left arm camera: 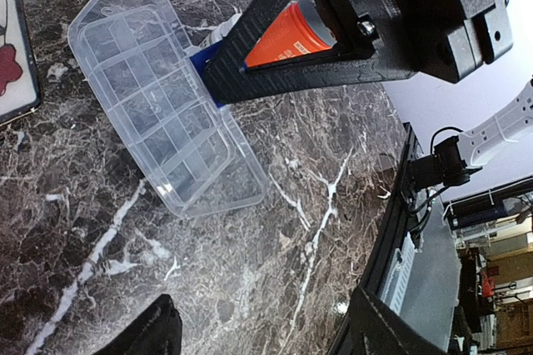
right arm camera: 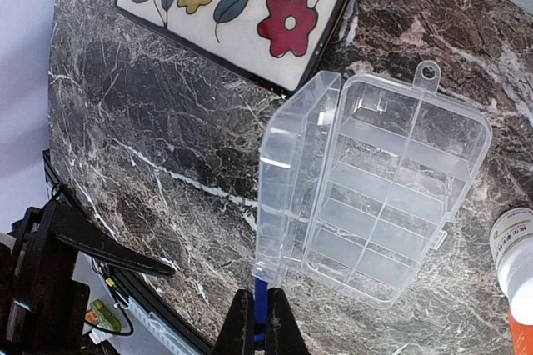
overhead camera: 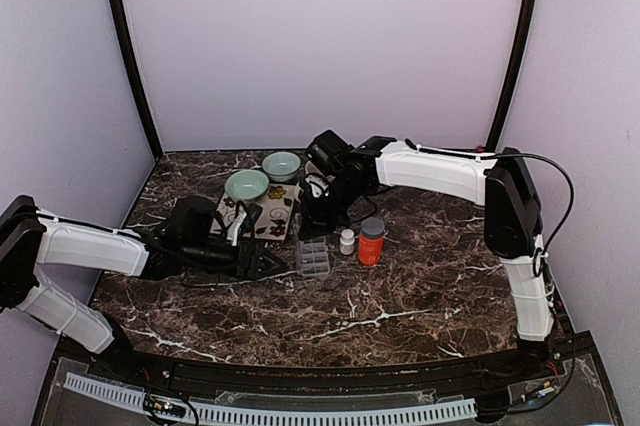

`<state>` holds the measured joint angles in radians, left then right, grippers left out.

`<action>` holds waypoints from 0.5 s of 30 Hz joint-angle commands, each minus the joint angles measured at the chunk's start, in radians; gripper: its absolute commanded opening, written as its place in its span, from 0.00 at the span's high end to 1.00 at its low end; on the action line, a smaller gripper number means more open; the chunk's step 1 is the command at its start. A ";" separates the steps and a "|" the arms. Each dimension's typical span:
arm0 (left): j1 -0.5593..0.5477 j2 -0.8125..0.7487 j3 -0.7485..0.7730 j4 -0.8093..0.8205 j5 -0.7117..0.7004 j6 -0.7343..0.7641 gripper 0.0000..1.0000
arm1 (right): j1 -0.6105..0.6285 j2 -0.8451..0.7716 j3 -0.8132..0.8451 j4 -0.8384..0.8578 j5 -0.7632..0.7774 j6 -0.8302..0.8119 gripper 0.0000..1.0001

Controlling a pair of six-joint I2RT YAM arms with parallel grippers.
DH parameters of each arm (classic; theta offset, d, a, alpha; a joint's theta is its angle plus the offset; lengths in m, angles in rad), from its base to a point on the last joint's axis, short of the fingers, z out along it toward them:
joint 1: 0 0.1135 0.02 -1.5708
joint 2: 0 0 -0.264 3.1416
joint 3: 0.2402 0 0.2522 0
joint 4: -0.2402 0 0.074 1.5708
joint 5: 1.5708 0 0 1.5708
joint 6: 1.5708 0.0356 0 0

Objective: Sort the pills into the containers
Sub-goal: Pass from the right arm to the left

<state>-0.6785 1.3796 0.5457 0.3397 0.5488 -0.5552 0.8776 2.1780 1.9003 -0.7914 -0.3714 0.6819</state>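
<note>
Just left of the clear box [overhead camera: 313,258], the left gripper [overhead camera: 266,264] lies low over the marble table [overhead camera: 420,296]. Its arm stretches nearly flat from the left edge towards the box. In the left wrist view its two fingers [left arm camera: 146,330] stand wide apart with only bare marble between them, and they are short of the box and not touching it.

The right arm reaches in from the right. Its upper link stands up, its white forearm runs level towards the box, and its wrist bends down over the box's far side. The right gripper [right arm camera: 256,305] points at the raised free edge of the open lid [right arm camera: 287,155], and its tips are just at that edge. Its jaws are pressed together. A thin blue sliver [right arm camera: 261,292] shows between them; whether it is a pill cannot be told.

The box rests on the table with its divided compartments facing up. A floral tray [overhead camera: 268,214] lies just beyond the box, and two green bowls [overhead camera: 247,185] sit behind that. To the right of the box a white bottle [overhead camera: 347,241] stands near it, with an orange bottle [overhead camera: 371,242] just past that.
</note>
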 commanded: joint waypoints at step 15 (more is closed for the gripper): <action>-0.158 0.056 0.086 -0.059 -0.347 0.119 0.24 | 0.009 0.065 0.125 -0.066 -0.025 0.055 1.00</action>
<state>-0.7967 1.4120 0.5911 0.2890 0.2916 -0.4706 0.8776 2.2177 1.9789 -0.8429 -0.3813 0.7097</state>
